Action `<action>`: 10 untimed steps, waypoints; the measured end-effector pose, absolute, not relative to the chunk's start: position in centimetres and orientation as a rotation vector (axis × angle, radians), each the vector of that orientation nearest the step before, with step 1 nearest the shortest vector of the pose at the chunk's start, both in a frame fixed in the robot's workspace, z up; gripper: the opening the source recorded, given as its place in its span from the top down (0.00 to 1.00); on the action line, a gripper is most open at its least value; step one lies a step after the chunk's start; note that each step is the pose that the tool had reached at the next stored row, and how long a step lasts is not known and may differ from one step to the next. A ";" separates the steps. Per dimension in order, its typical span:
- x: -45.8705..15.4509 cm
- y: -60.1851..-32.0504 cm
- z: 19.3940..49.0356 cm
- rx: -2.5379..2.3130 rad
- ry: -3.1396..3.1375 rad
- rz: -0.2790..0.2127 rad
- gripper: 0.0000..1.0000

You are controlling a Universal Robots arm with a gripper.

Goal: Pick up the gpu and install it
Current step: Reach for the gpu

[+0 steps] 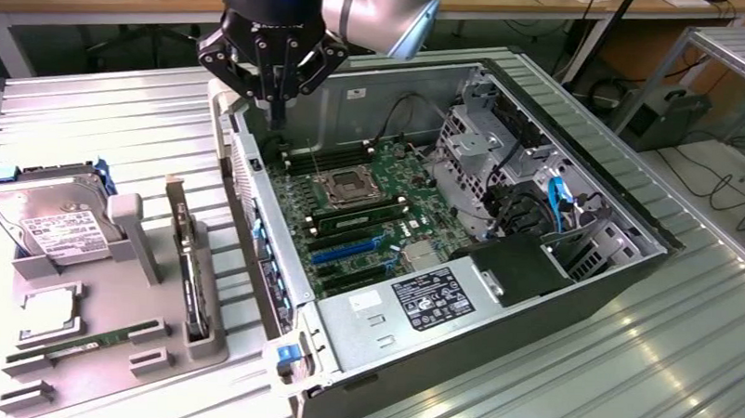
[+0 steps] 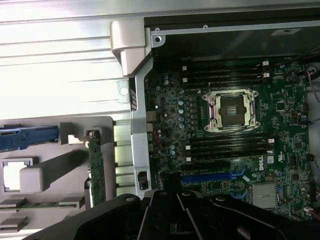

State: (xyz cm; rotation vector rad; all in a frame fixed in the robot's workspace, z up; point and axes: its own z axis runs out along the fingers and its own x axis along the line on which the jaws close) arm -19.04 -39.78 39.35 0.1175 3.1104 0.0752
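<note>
The gripper [image 1: 277, 108] hangs over the open computer case [image 1: 530, 335] near its back corner, fingers pressed together on nothing. The gpu [image 1: 194, 277] stands on edge in the grey holder [image 1: 116, 298] on the worktop [image 1: 103, 116], just beside the case at the exterior view's left.

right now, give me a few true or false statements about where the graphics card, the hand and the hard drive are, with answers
1. The graphics card stands on edge in the grey holder beside the computer case. True.
2. The hand grips the graphics card. False: it is shut on nothing, over a corner of the case.
3. The case is open, with the motherboard showing. True.
4. The hard drive is fitted inside the case. False: it sits in the holder, at the exterior view's left.
</note>
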 end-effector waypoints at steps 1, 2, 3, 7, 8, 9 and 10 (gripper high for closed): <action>-19.1 -39.8 39.3 0.118 3.110 0.075 0.89; -19.1 -39.8 39.3 0.118 3.110 0.075 0.89; -19.1 -39.8 39.3 0.118 3.110 0.075 0.89; -19.3 -39.8 39.3 0.118 3.110 0.075 0.89; -19.4 -39.8 39.3 0.118 3.110 0.075 0.89; -19.5 -39.8 39.3 0.118 3.110 0.075 0.89; -19.5 -39.8 39.3 0.118 3.110 0.075 0.89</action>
